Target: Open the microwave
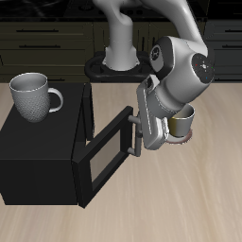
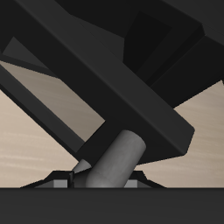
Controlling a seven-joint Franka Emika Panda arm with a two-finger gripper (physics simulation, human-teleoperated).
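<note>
The microwave [image 1: 38, 156] is a large matte black box on the left side of the table. Its door [image 1: 106, 156] with a dark window stands swung partly open, away from the box. My gripper [image 1: 140, 132] is at the door's free edge, on the grey bar handle [image 1: 132, 130]. In the wrist view the grey handle [image 2: 114, 162] runs between my fingertips [image 2: 66, 178], close under the black door [image 2: 105, 79]. The fingers sit tight on both sides of the bar, so my gripper [image 2: 103, 179] looks shut on it.
A grey-white mug [image 1: 34, 95] stands on top of the microwave. A yellowish mug [image 1: 184, 119] stands on a saucer on the wooden table [image 1: 189, 203] just behind my gripper. Dark cabinets line the back.
</note>
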